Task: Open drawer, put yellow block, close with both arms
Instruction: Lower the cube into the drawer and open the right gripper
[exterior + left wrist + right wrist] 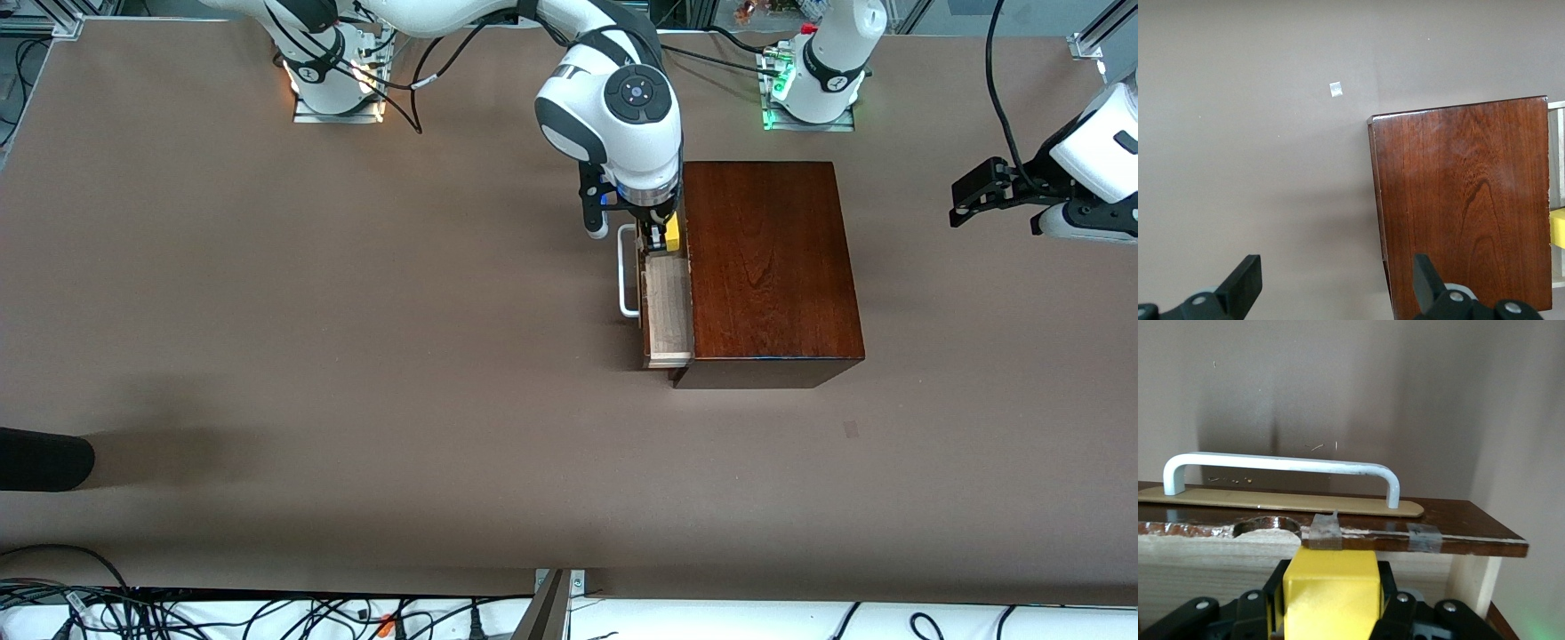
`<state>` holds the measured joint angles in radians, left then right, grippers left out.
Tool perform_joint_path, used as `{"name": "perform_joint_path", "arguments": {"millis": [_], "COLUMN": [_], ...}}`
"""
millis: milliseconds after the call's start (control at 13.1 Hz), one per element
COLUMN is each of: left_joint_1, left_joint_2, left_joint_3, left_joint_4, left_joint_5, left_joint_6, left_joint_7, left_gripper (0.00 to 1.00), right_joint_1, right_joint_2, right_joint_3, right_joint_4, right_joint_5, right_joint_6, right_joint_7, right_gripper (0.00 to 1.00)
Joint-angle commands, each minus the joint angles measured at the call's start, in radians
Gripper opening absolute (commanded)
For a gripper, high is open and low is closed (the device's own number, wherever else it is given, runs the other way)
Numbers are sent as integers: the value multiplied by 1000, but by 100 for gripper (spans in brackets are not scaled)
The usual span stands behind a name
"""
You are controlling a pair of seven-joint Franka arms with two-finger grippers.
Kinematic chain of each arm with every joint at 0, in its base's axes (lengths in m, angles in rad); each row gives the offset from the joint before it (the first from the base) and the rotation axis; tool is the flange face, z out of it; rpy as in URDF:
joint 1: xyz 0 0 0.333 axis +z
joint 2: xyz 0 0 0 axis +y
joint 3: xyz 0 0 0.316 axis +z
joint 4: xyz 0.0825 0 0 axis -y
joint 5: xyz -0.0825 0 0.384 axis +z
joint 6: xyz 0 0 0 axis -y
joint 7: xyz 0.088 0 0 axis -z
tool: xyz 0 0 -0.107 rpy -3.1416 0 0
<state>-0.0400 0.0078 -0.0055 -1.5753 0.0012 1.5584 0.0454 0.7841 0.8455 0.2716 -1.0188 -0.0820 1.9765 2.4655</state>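
The mahogany box [769, 267] stands mid-table with its drawer [669, 316] pulled open toward the right arm's end; the white bar handle [627, 284] shows on its front. My right gripper [656, 233] is over the open drawer's end nearest the robots' bases, shut on the yellow block [673, 231]. In the right wrist view the yellow block [1331, 597] sits between the fingers, with the handle [1281, 467] and drawer front [1338, 520] past it. My left gripper [978, 191] is open, up in the air off the box toward the left arm's end; its wrist view shows the box top [1465, 200].
A dark object [40, 458] lies at the table's edge toward the right arm's end, nearer the front camera. A small pale mark [851, 429] sits on the table nearer the camera than the box. Cables run along the table's near edge.
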Motion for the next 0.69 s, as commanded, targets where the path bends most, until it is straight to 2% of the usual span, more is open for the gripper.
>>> {"name": "perform_joint_path", "arguments": {"millis": [0,382,535,611], "left_joint_1": [6,6,6,6], "left_joint_2": [-12,-12,-12,-12], "left_joint_3": [-8,-7,-8,-8], "left_joint_4": [1,1,1,1], "left_joint_5": [-7,-9,-9,-9], "left_joint_6": [-8,-8,-8,-8], "left_joint_7": [14,13,11,10], "left_gripper": [100,100,100,100], "right_joint_1": [30,43,46,46], "right_joint_2": [37,67,78,80], "right_joint_3": [-21,-31,-34,-38], "right_joint_4": [45,45,45,45], "right_joint_5": [-16,-18,-18,-18], "right_joint_6": [25,70,80,81], "right_joint_7": [21,24,29,33], "right_gripper": [0,0,18,43]}}
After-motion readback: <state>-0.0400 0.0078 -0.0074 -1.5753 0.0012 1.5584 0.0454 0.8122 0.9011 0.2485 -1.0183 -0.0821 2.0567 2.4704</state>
